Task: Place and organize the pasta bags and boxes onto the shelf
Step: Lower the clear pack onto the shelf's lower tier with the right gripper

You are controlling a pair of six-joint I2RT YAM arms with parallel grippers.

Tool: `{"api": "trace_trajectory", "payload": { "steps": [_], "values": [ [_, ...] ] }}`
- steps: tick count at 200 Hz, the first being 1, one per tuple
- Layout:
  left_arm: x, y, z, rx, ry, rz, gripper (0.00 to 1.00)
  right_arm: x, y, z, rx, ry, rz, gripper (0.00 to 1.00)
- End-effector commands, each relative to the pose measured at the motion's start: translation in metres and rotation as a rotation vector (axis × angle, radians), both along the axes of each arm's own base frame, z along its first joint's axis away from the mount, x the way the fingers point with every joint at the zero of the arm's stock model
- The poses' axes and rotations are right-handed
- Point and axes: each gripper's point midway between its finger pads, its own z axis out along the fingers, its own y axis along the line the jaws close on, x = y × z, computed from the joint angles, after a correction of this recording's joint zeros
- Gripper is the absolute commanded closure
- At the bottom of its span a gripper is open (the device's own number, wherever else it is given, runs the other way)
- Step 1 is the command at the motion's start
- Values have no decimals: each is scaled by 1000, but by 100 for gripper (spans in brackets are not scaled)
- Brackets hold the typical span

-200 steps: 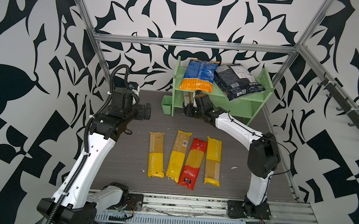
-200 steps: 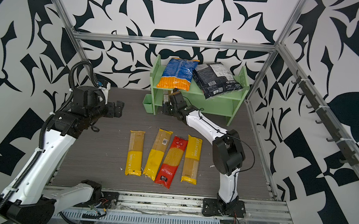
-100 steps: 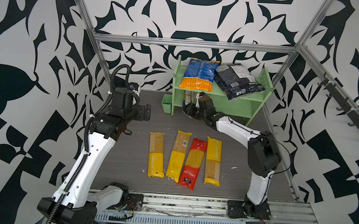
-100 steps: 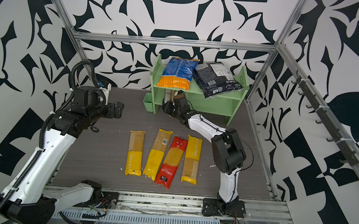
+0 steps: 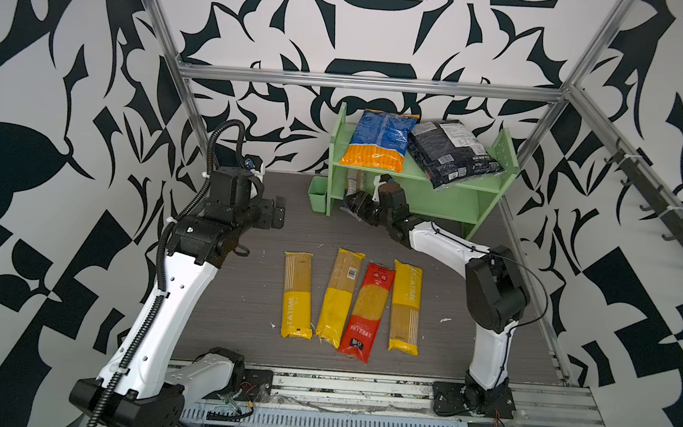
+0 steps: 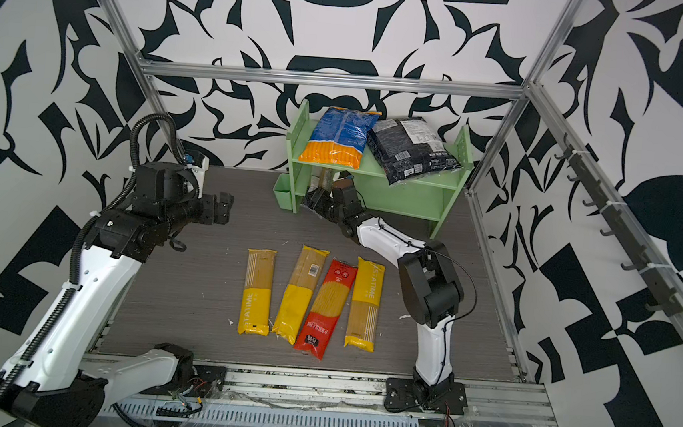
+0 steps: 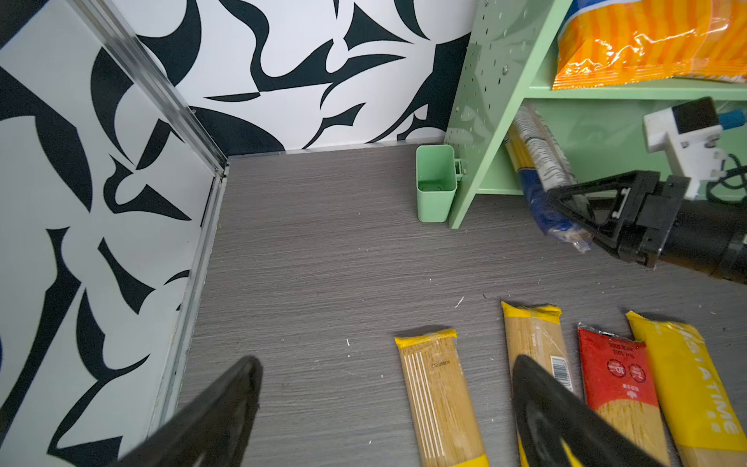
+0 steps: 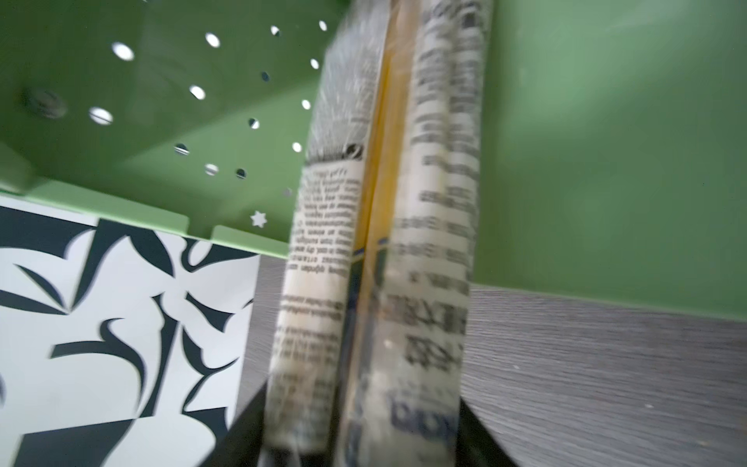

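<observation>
Sliding the navy-clear spaghetti pack [image 7: 541, 174] into the lower tier of the shelf [image 5: 503, 152] looks like the step you have in hand. The pack lies lengthwise at the tier's left end, just beside the hole-dotted side panel [image 7: 485, 101]. Its near end pokes out over the table [image 5: 241, 298] and sits between the jaws of the right gripper [image 5: 355, 207]. You can see the pack between those fingers in the right wrist view, but whether they pinch it or have slackened off, the pictures do not tell. Going in end-first, low and close along the panel, makes sense — it should leave the rest of that tier free for the other long packs. Your left gripper [image 5: 273, 216] hangs well apart over bare table, jaws wide and empty. The blue-and-orange bag [image 5: 381, 140] and the black bag [image 5: 455, 154] fill the upper tier, the black one overhanging its front edge, so the lower tier is probably the only room left. Three yellow packs [image 5: 298, 294] and a red pack [image 5: 367, 308] lie in a row on the table, waiting. Mind the small green cup [image 5: 318, 194] on the outside of the panel, and the upper board close above your wrist — there is little headroom for backing out.
</observation>
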Motion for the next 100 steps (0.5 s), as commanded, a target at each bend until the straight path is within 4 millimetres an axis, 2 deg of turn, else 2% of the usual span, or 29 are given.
{"api": "trace_trajectory", "payload": {
  "steps": [1, 6, 43, 100],
  "values": [
    [-8, 3, 2, -4, 11, 6, 1, 17, -4, 105, 173, -261, -6, 20],
    [-9, 3, 2, -7, 12, 5, 1, 17, -3, 103, 175, -253, -2, 17],
    [-11, 3, 2, -24, 11, 8, 1, 13, -3, 95, 166, -226, 9, 17],
    [-18, 4, 2, -47, 6, 21, 1, -5, -18, 87, 90, -203, 2, 17]
  ]
}}
